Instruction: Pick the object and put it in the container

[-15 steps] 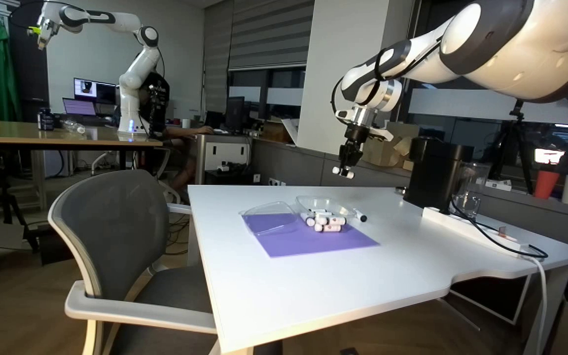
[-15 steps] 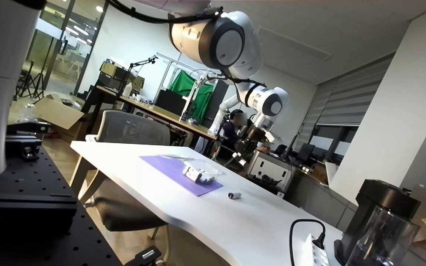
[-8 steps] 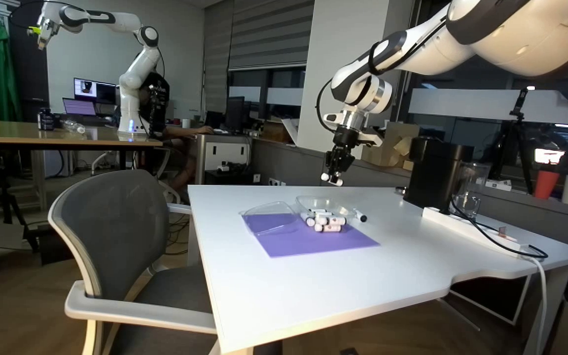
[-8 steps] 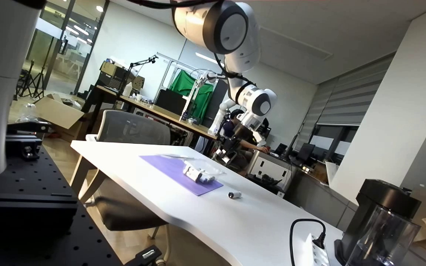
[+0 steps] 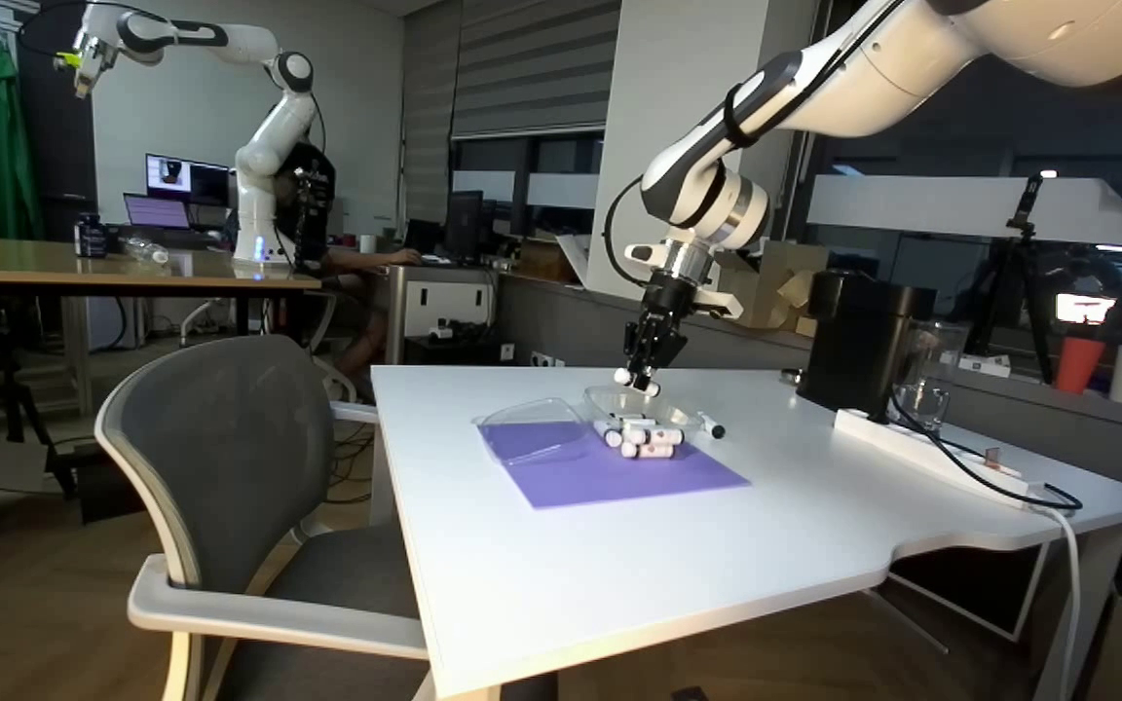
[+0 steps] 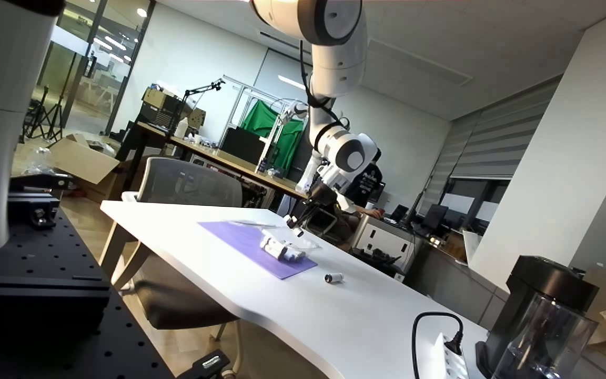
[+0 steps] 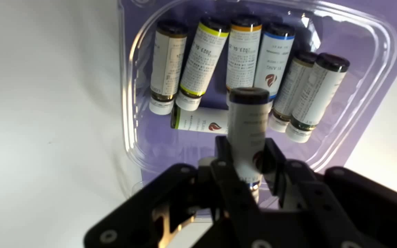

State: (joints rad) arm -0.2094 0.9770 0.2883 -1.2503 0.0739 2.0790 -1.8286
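Near the lower middle of the wrist view we see the fingers (image 7: 223,150) pinched on a labelled vial (image 7: 248,131), one against each flank; its dark end points to the top of the frame, and a red emblem low on its white label is partly hidden. We have it over the clear plastic container (image 7: 126,103); whether vial and rim touch, we cannot tell. Inside the rim we count seven other vials (image 7: 168,65), though the held one may cover more. Six lie in a loose row across the upper part of the frame, white caps downward where they show, among them a yellow-banded vial (image 7: 203,58), an orange-banded vial (image 7: 244,55) and a blue-banded vial (image 7: 274,60); a green-banded vial (image 7: 202,120) lies crosswise below them. In both exterior views we find the fingers near the middle of the frame, by the container, with a purple sheet (image 5: 639,482) beneath it on the white worktop (image 5: 717,545). In an exterior view a clear plastic lid (image 5: 537,433) lies to the container's left, partly over the sheet, and a lone vial (image 5: 713,425) lies just to its right. Farther right we see a black coffee machine (image 5: 853,341) and a white power strip (image 5: 941,456); at lower left, a grey office chair (image 5: 230,467).
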